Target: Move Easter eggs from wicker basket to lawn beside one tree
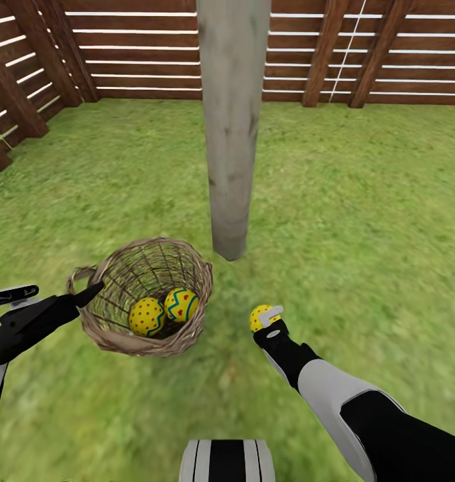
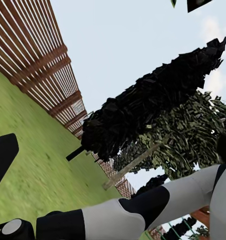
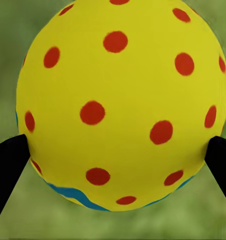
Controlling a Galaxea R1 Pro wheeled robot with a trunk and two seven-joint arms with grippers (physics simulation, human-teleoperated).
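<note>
Egg (image 3: 120,105) between fingers (image 3: 8,165); basket (image 1: 147,294) headward.

We see the tree (image 1: 232,127) only as a pale trunk, its crown cut off by the head view's top edge. The basket (image 1: 144,298) wall leaves the two eggs (image 1: 163,310) inside almost wholly in view. In the right wrist view, the held egg (image 3: 121,102) runs past the top edge and the lawn (image 3: 8,30) behind it is blurred
</note>
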